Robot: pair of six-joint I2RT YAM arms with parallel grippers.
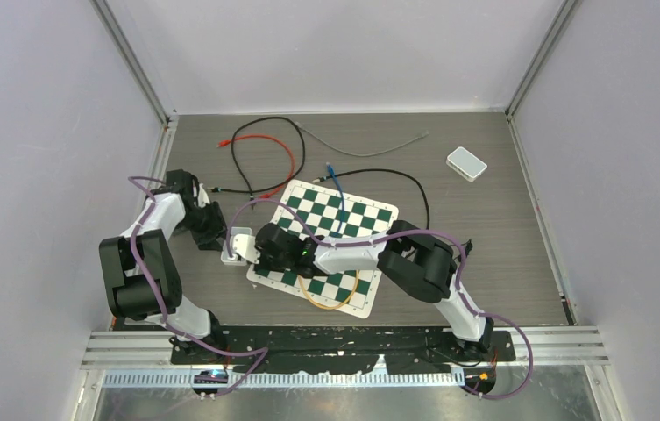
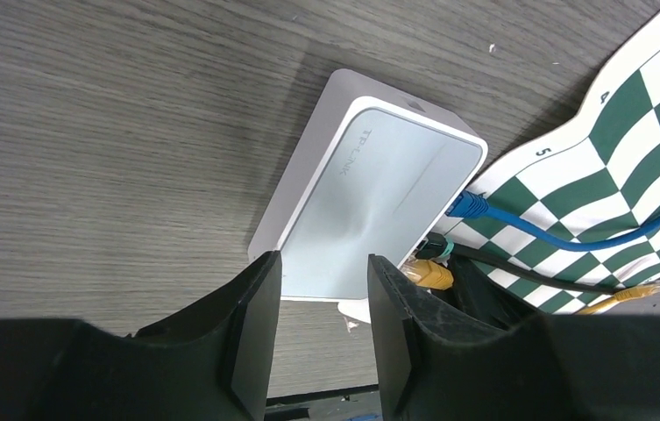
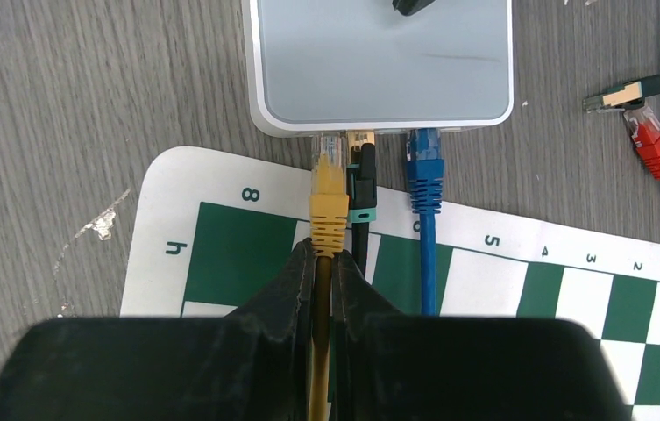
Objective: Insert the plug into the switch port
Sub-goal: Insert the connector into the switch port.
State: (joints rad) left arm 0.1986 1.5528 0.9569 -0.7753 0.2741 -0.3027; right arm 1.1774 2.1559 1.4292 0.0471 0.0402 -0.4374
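The white switch (image 3: pixel 379 61) lies flat on the wood table, just off the chessboard mat's corner. A blue plug (image 3: pixel 424 167) and a black plug (image 3: pixel 361 175) sit in its ports. The yellow plug (image 3: pixel 329 189) points at the leftmost port with its clear tip against the port face; I cannot tell how deep it goes. My right gripper (image 3: pixel 327 250) is shut on the yellow cable right behind that plug. At the switch's (image 2: pixel 370 193) opposite end my left gripper (image 2: pixel 323 260) has its jaws apart, above the switch's top. From above, both grippers (image 1: pixel 216 232) (image 1: pixel 260 254) flank the switch (image 1: pixel 237 241).
The chessboard mat (image 1: pixel 370 219) lies under my right arm, with a yellow cable loop (image 1: pixel 335 303) at its near edge. Red (image 1: pixel 265 140), black and grey (image 1: pixel 361 145) cables trail across the back. A second white box (image 1: pixel 466 163) sits at the back right. Loose plugs (image 3: pixel 628 92) lie behind the switch.
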